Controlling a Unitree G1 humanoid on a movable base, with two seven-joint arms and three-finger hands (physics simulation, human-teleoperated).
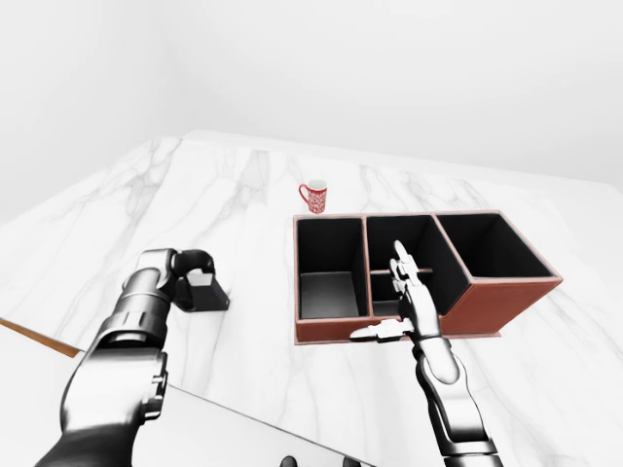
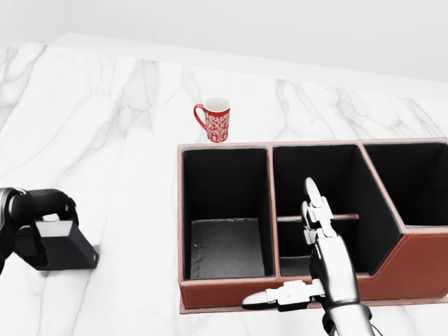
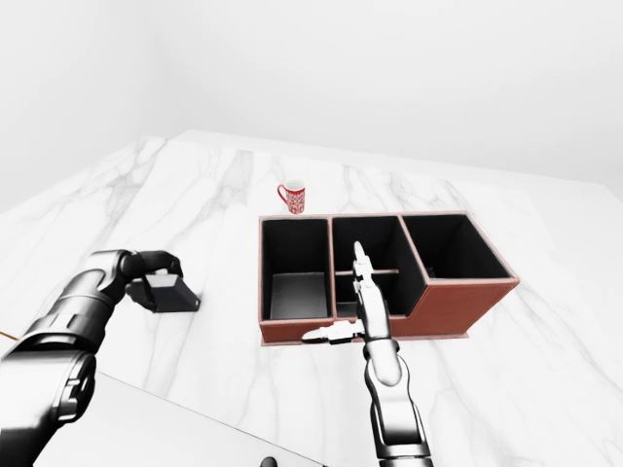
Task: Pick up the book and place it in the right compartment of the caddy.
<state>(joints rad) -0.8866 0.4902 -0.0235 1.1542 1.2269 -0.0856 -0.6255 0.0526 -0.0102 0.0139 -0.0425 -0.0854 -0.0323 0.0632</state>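
Note:
The book (image 2: pixel 66 252) is a small dark block with a pale page edge, standing on the marble counter at the head view's lower left. My left hand (image 2: pixel 38 220) has its fingers curled over the top of it and closes round it. The brown caddy (image 2: pixel 224 292) with black compartments fills the right half of the view, and its right compartment (image 2: pixel 413 182) holds nothing visible. My right hand (image 2: pixel 297 255) hovers open over the caddy's lower wall, fingers pointing up the view and thumb out to the left.
A red patterned mug (image 2: pixel 217 120) stands just above the caddy's left compartment. White marble counter (image 1: pixel 243 195) stretches between book and caddy. A brown counter edge (image 1: pixel 39 339) runs at the left-eye view's lower left, with a grey surface (image 1: pixel 243 438) below.

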